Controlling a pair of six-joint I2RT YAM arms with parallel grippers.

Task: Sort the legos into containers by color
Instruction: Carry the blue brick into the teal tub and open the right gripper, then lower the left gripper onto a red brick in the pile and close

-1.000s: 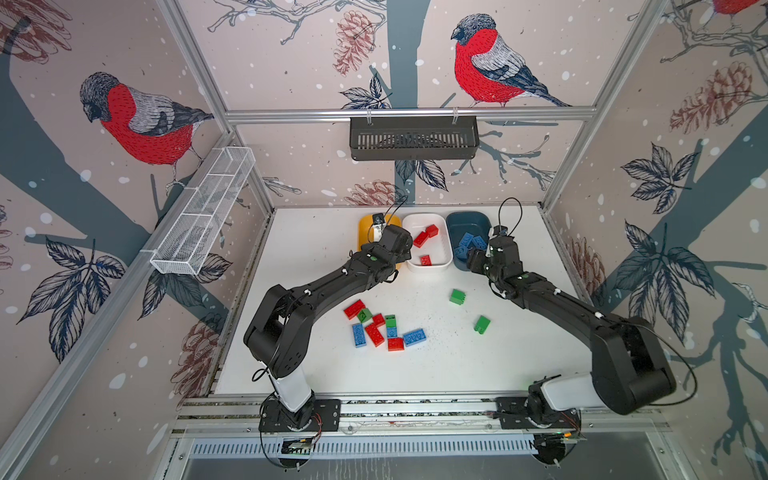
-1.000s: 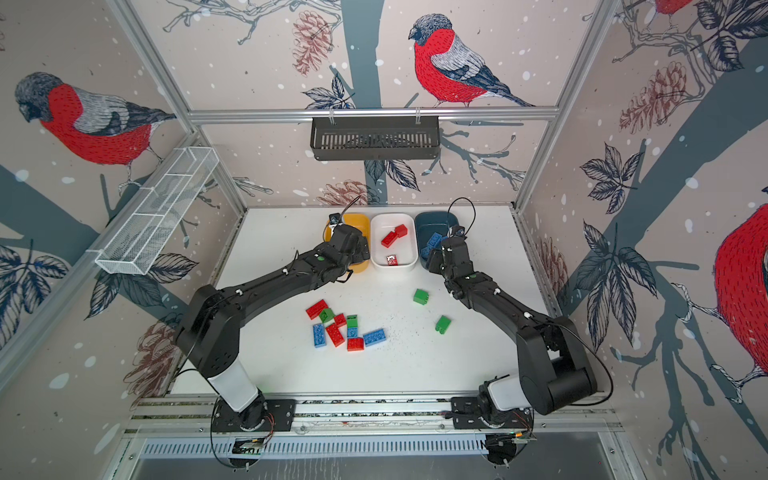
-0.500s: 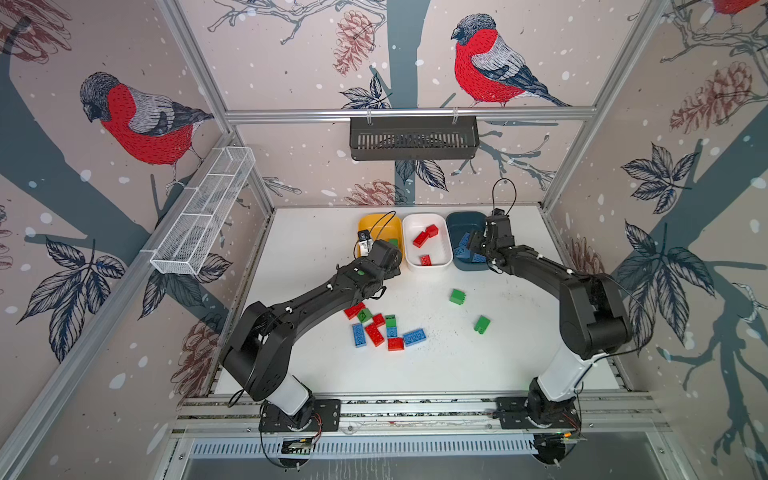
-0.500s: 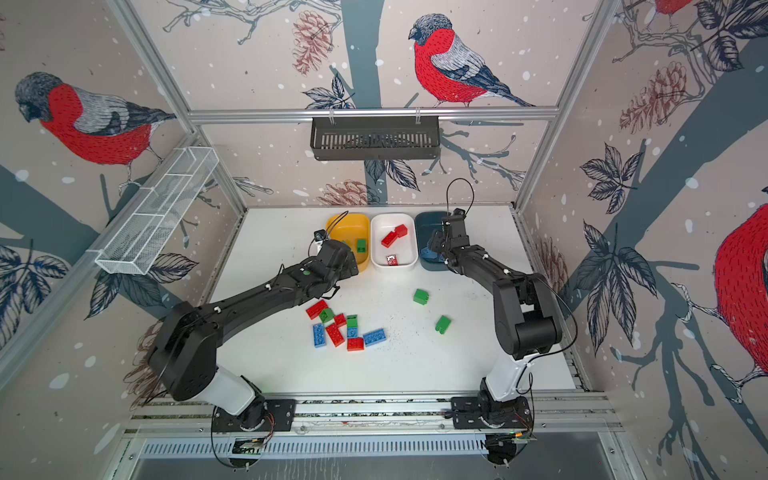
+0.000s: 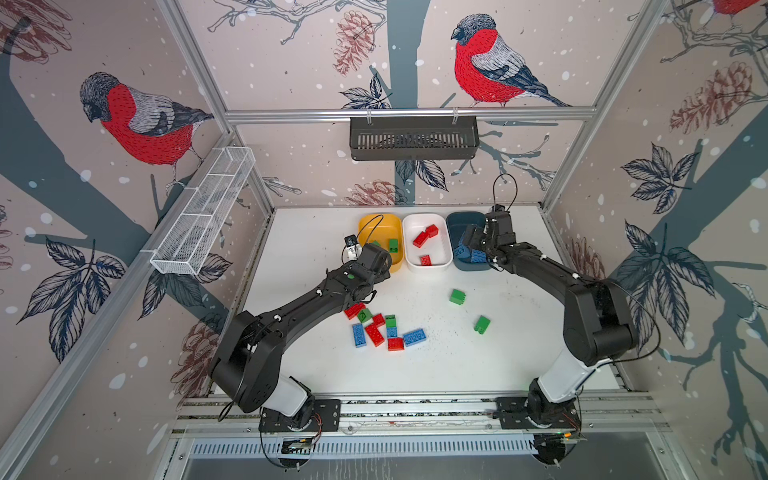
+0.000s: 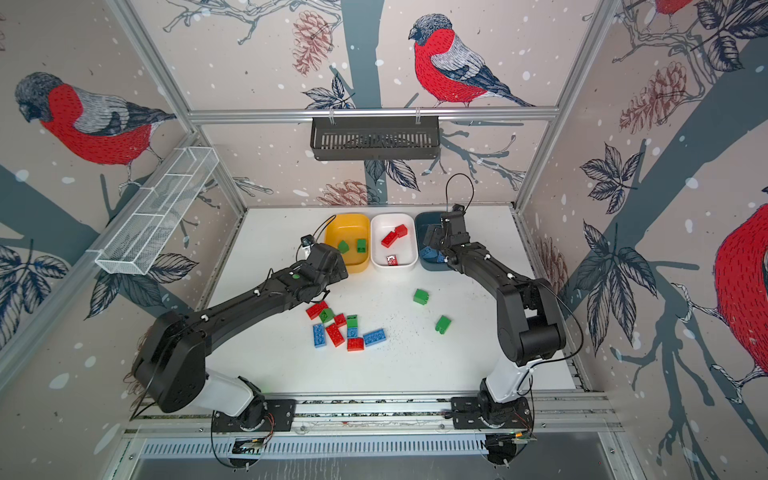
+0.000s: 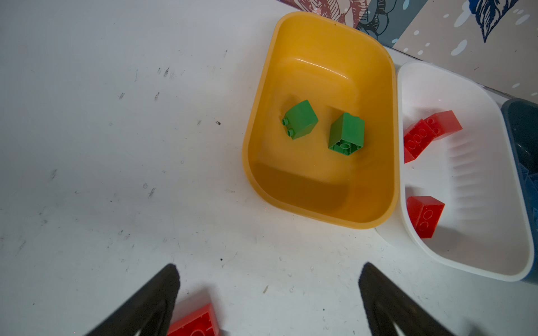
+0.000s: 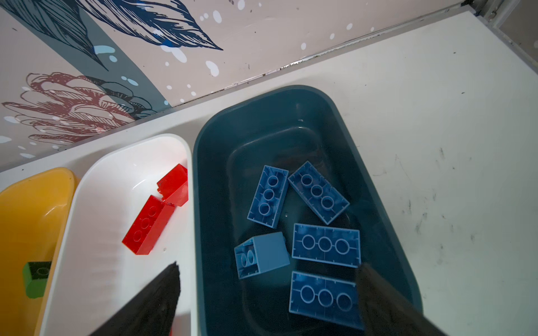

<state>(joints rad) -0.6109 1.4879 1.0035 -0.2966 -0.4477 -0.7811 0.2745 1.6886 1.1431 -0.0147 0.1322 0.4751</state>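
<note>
Hovering over the dark teal rounded-rectangle plastic tub (image 8: 262,116), the right gripper (image 8: 269,269) has its jaws spread wide and grips nothing. Below it lie four oblong blue bricks (image 8: 326,245), hollow undersides up, two with long axes across the tub and two slanted. Beside them a square blue brick (image 8: 260,254) is tipped on its side.

The left gripper (image 7: 270,267), jaws likewise wide and empty, hangs above bare table just in front of the mustard yellow plastic tub (image 7: 320,72), with a red oblong brick (image 7: 195,323) beside one finger. That tub holds two green square bricks (image 7: 300,119). One lies on its side with studs pointing away from the white plastic tub (image 5: 440,253); the other is tilted, underside showing.

The white tub, the middle one of the row along the back wall, holds three red bricks (image 5: 420,239), two of them touching. All three tubs have long axes running from the wall toward the front.

A loose cluster of red, blue and green bricks (image 5: 380,330) lies close-packed near mid-table. Two lone green bricks (image 5: 457,296) sit apart to its right, with open white tabletop (image 5: 519,353) around them and toward the front edge.
</note>
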